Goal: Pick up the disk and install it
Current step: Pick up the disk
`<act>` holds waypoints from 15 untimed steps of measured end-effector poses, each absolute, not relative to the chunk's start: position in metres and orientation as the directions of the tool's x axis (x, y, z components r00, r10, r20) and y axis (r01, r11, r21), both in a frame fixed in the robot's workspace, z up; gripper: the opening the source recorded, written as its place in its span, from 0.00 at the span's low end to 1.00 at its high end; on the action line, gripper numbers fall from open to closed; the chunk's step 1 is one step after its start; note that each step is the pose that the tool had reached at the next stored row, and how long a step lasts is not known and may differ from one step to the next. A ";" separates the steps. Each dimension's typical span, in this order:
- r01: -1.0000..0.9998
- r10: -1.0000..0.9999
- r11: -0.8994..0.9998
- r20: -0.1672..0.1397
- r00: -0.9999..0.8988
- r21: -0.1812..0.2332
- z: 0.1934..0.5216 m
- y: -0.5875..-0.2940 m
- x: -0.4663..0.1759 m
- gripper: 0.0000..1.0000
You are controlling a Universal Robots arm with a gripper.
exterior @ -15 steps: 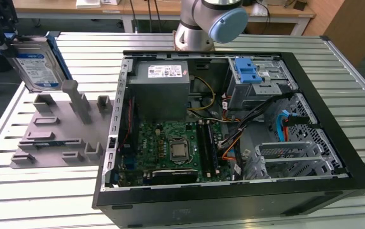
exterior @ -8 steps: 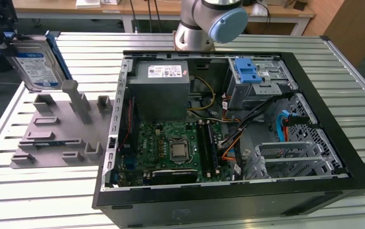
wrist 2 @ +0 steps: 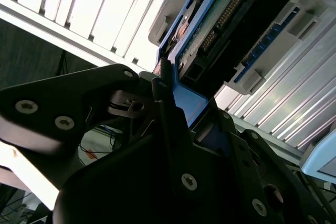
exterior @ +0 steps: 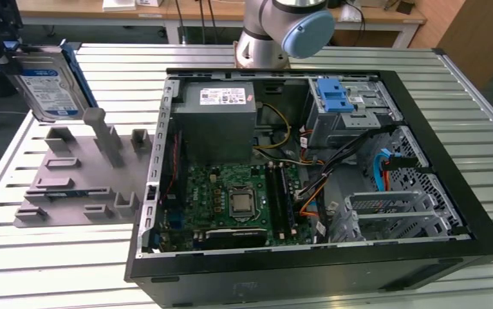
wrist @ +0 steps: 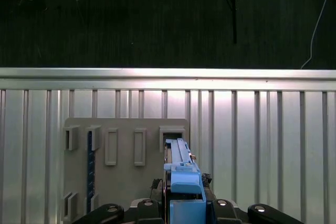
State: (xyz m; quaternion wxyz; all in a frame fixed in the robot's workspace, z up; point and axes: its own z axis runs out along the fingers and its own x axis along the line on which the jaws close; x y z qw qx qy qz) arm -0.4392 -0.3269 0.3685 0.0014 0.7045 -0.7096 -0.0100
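My jaws are clamped on the blue carrier frame of the disk (wrist 2: pixel 185 100), held on edge between them, so the pick-up looks done. The disk's far edge lines up with a slot of the grey slotted rack (wrist: pixel 126 182) below the jaws, and I cannot tell whether it is clear of it. Installing is not yet done: the open computer case (exterior: pixel 315 161) lies well apart from the jaws on the slatted tabletop (exterior: pixel 461 96), its drive bay (exterior: pixel 354 112) partly hidden by a blue clip (exterior: pixel 334 95).
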 end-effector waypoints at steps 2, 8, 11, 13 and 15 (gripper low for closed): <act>-1.000 -1.000 0.007 -0.012 -0.007 0.016 0.369 -0.327 -0.439 0.36; -1.000 -1.000 0.007 -0.012 -0.007 0.017 0.371 -0.327 -0.439 0.36; -1.000 -1.000 0.007 -0.012 -0.007 0.016 0.373 -0.327 -0.439 0.36; -1.000 -1.000 0.007 -0.012 -0.007 0.017 0.375 -0.327 -0.439 0.36; -1.000 -1.000 0.007 -0.012 -0.007 0.016 0.377 -0.327 -0.439 0.36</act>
